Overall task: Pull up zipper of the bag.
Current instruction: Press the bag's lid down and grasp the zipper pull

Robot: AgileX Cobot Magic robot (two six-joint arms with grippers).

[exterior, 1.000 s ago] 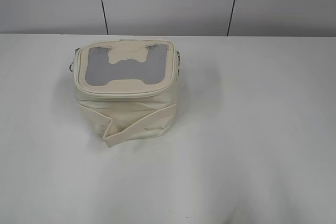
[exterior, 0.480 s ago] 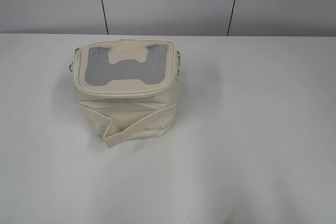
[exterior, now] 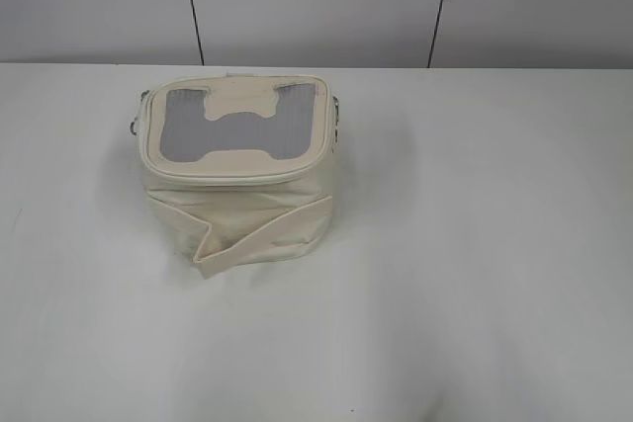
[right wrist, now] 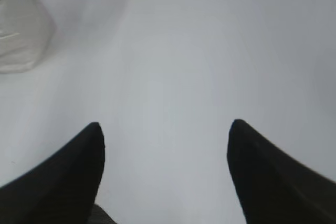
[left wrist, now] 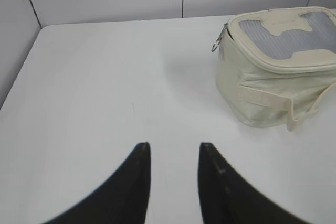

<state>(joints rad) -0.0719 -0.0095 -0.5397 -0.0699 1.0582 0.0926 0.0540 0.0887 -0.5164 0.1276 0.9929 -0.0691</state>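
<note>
The cream-white boxy bag (exterior: 237,180) stands on the white table, left of centre, lid up, with a grey H-shaped window panel. A flat strap (exterior: 262,236) crosses its front side. The zipper (exterior: 223,176) runs round the lid rim. A silver ring pull (exterior: 133,127) hangs at the left end, another (exterior: 338,118) at the right. In the left wrist view the bag (left wrist: 278,72) is at the upper right, with a ring (left wrist: 217,44). My left gripper (left wrist: 174,149) is open over bare table. My right gripper (right wrist: 166,129) is wide open; the bag's corner (right wrist: 23,30) shows at upper left. Neither gripper shows in the exterior view.
The white table (exterior: 475,244) ends at a pale panelled wall (exterior: 316,7) behind the bag. In the left wrist view the table's left edge (left wrist: 21,72) meets the wall.
</note>
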